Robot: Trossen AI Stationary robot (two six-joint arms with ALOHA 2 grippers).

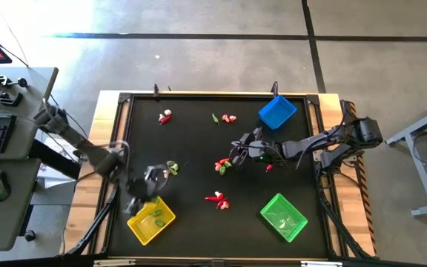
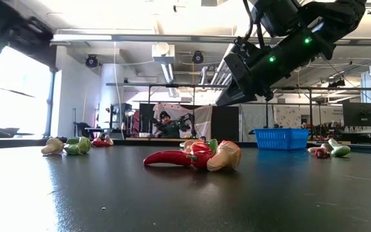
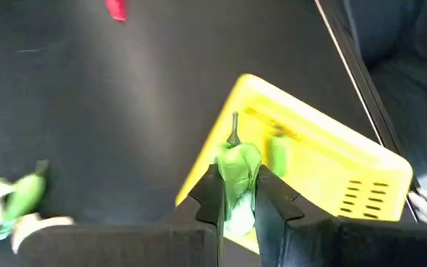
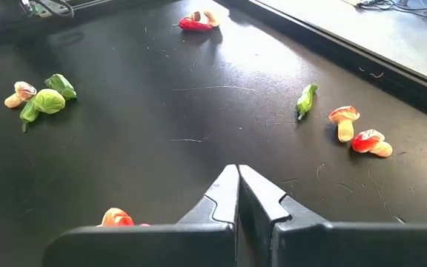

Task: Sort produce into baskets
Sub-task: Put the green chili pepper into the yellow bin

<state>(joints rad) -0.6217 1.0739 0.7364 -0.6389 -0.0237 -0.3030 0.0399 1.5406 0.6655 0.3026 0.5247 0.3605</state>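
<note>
My left gripper point(image 1: 154, 179) is shut on a small green vegetable point(image 3: 237, 159) above the far edge of the yellow basket point(image 1: 151, 220), which also shows in the left wrist view point(image 3: 325, 174). Green pieces point(image 3: 276, 152) lie inside the yellow basket. My right gripper point(image 1: 237, 153) is shut and empty, held above the table's middle near a red and green cluster point(image 1: 222, 165); its fingers show in the right wrist view point(image 4: 237, 185). The blue basket point(image 1: 276, 111) stands at the far right, and the green basket point(image 1: 283, 216) at the near right. My left gripper pinches the green vegetable's body point(image 3: 236, 182) between its two fingers. Its thin stem point(image 3: 234, 126) sticks out past the fingertips. The vegetable is lifted clear, over the yellow basket's rim.
Loose produce lies on the black mat: a red and white piece point(image 1: 165, 116) at the far left, a green pod point(image 4: 306, 100) and mushroom-like pieces point(image 4: 345, 122) at the far middle, red chilies point(image 1: 217, 199) near the middle, and green pieces point(image 1: 172, 168) beside my left gripper.
</note>
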